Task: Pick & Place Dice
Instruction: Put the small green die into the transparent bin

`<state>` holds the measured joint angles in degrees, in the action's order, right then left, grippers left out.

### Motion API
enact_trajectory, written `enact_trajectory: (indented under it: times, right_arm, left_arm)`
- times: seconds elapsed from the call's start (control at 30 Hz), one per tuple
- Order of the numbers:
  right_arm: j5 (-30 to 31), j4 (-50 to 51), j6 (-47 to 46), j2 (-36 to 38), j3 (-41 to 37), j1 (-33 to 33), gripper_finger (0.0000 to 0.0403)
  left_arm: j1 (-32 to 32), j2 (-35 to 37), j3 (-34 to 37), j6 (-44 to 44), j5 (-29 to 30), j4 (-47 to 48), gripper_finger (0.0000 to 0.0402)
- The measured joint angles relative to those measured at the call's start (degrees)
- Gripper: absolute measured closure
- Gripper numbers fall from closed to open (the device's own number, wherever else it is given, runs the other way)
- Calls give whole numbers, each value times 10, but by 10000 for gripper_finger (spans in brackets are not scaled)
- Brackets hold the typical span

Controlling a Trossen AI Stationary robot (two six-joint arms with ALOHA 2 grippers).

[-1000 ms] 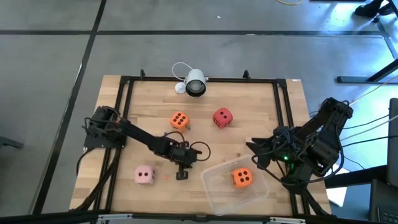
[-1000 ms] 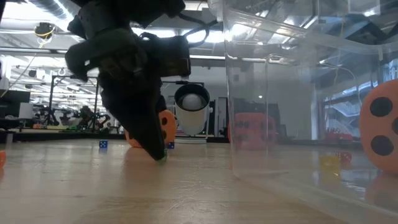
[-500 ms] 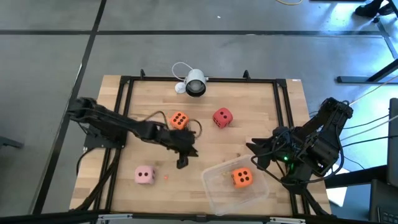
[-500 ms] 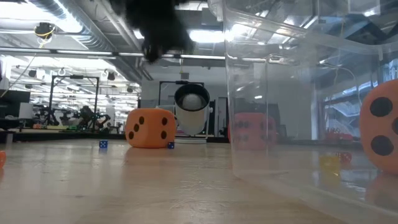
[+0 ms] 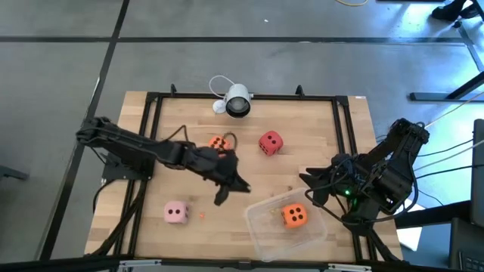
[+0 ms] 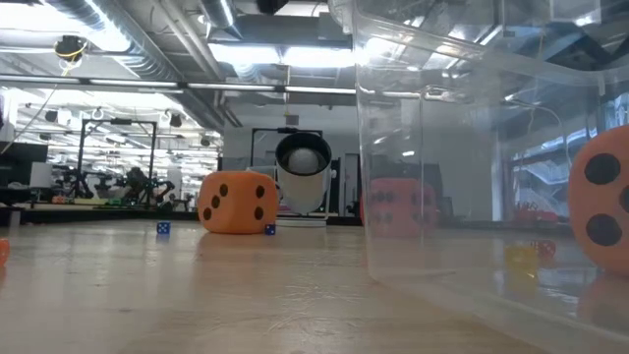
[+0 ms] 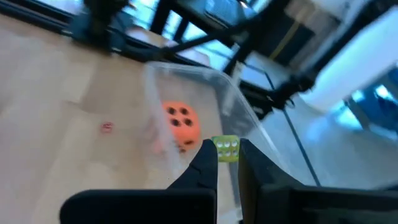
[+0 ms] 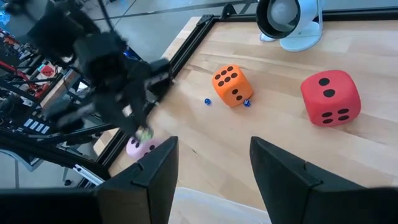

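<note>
The left gripper point(image 7: 226, 153) is held above the middle of the surface point(image 5: 302, 121), between the pale pink die point(image 5: 176, 212) and the clear plastic tub point(image 5: 261, 230). Its fingers are pinched together on a tiny yellow-green die point(image 7: 227, 149), which sits between the fingertips clear of the wood. From the left wrist view, the near wall of the tub lies just beyond the fingertips.

The right gripper point(image 8: 211, 155) waits at the right edge of the surface, beside the tub. Its fingers stand apart with nothing between them.

One orange die point(image 5: 294, 216) lies inside the tub, which sits toward the near right corner. A second orange die point(image 8: 230, 86) rests on the wood in the far half, near the middle. In the high view the left arm partly covers it. Two very small blue dice point(image 8: 207, 101) lie on either side of it, one just beside it and one close by. The red die point(image 5: 270, 142) sits to its right, apart from it, and nearer the far edge than the tub is. The pale pink die lies toward the near left corner, well apart from the others, with a small red speck point(image 5: 203, 214) on the wood close beside it.

A white round lamp point(image 5: 237, 100) stands at the middle of the far edge, facing across the surface.
</note>
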<state>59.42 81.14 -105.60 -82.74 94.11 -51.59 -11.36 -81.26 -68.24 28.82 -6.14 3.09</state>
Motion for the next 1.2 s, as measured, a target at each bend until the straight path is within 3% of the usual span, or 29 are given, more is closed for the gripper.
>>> enact_trajectory:
  times: [0.23, 0.47, 0.73, 1.2]
  right_arm:
    - [1, 0, 0, 0, 0, 0, 206]
    - [1, -1, -1, 0, 0, 0, 206]
    - [-1, -3, -2, 0, 0, 0, 206]
    - [-3, -3, 0, 0, 0, 0, 206]
  left_arm:
    - [-13, -112, -146, -70, -35, 140, 395]
    - [-17, -218, -254, -115, -115, 224, 396]
    - [-24, -264, -279, -130, -124, 249, 396]
    - [-33, -266, -279, -142, -91, 271, 396]
